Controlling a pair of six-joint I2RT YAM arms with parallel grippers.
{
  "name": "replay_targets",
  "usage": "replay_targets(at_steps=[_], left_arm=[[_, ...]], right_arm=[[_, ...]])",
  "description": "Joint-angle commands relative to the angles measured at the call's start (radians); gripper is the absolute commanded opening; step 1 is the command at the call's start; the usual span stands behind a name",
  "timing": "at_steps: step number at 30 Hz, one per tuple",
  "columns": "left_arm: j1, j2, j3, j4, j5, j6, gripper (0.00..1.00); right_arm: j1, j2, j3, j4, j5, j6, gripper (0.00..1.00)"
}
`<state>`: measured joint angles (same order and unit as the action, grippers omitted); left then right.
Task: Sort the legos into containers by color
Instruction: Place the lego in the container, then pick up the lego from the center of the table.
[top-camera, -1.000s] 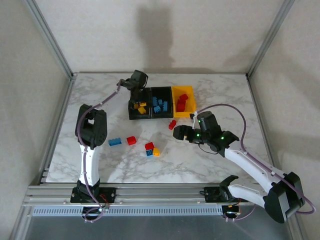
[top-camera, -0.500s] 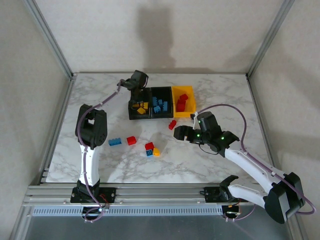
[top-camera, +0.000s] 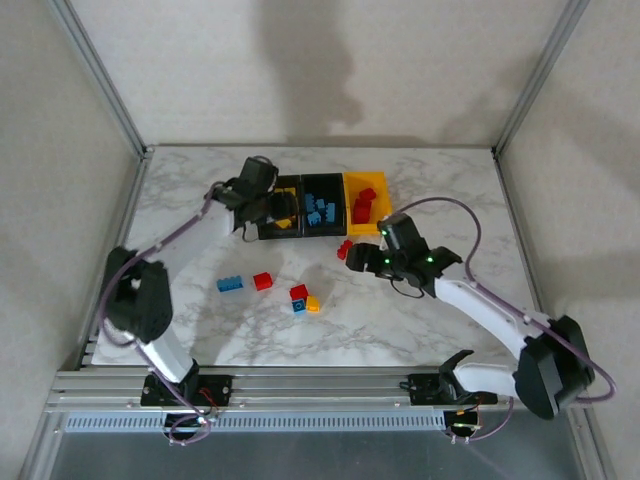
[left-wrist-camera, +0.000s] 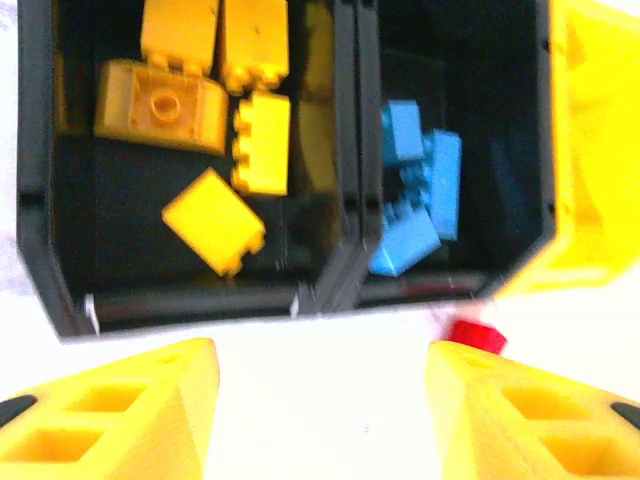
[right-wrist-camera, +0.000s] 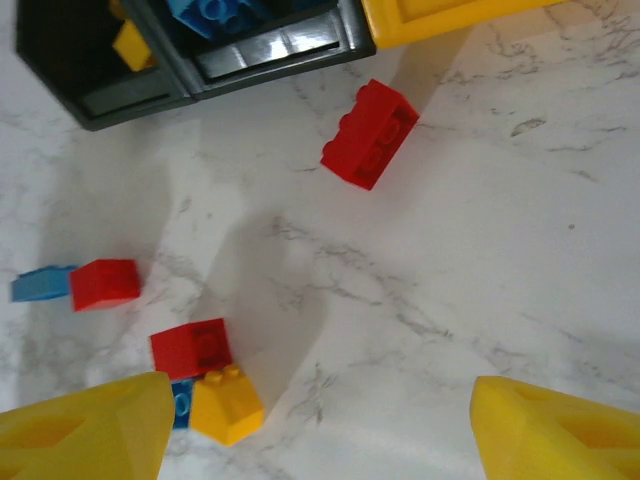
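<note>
Now the left gripper (left-wrist-camera: 320, 400) hangs over the near edge of the containers (left-wrist-camera: 345, 250), its yellow fingers (left-wrist-camera: 130, 410) spread wide with nothing between them. Just beyond it, the left black bin (left-wrist-camera: 35, 200) holds yellow legos (left-wrist-camera: 215, 220), and the middle black bin (left-wrist-camera: 548, 180) holds blue legos (left-wrist-camera: 415, 215). The yellow-orange bin (top-camera: 381, 205) on the right holds red legos (top-camera: 362, 205).

The right gripper (right-wrist-camera: 320, 420) hovers over the marble table (right-wrist-camera: 450, 250), near of the bins, jaws likewise parted and empty. A loose red brick (right-wrist-camera: 370, 133) lies tilted on the table just near of the containers. Farther left, a second red brick (right-wrist-camera: 105, 283) lies near a blue brick (right-wrist-camera: 40, 285). Between these and the right gripper sits a tight cluster: a third red brick (right-wrist-camera: 190, 347), a yellow brick (right-wrist-camera: 227, 405) and a small blue brick (right-wrist-camera: 180, 403).
</note>
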<state>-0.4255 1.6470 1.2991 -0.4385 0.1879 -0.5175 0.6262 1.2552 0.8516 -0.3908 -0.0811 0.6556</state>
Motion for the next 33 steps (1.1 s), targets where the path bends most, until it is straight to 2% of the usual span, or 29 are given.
replay_targets(at_steps=[1, 5, 11, 20, 23, 27, 32, 33], left_arm=[[-0.024, -0.136, -0.145, 0.055, 0.026, -0.027, 0.56], [-0.039, -0.321, -0.340, 0.093, 0.025, -0.075, 0.57], [-0.050, -0.547, -0.521, 0.110, 0.030, -0.157, 0.61], [-0.056, -0.680, -0.607, 0.053, 0.007, -0.172, 0.62], [-0.056, -0.681, -0.615, 0.062, 0.016, -0.179, 0.62], [-0.058, -0.678, -0.622, 0.076, 0.023, -0.185, 0.62], [-0.061, -0.673, -0.627, 0.095, 0.030, -0.190, 0.62], [-0.061, -0.667, -0.629, 0.100, 0.033, -0.190, 0.62]], right_arm=[[0.031, 0.091, 0.082, -0.022, 0.104, 0.011, 0.77], [0.047, 0.230, 0.161, -0.025, 0.169, 0.064, 0.76], [0.051, 0.437, 0.291, -0.054, 0.232, 0.120, 0.74], [0.053, 0.617, 0.397, -0.045, 0.258, 0.164, 0.69], [0.053, 0.656, 0.421, -0.038, 0.265, 0.159, 0.63], [0.053, 0.687, 0.438, -0.038, 0.271, 0.151, 0.51], [0.053, 0.671, 0.399, -0.036, 0.275, 0.138, 0.26], [0.053, 0.665, 0.390, -0.041, 0.279, 0.138, 0.25]])
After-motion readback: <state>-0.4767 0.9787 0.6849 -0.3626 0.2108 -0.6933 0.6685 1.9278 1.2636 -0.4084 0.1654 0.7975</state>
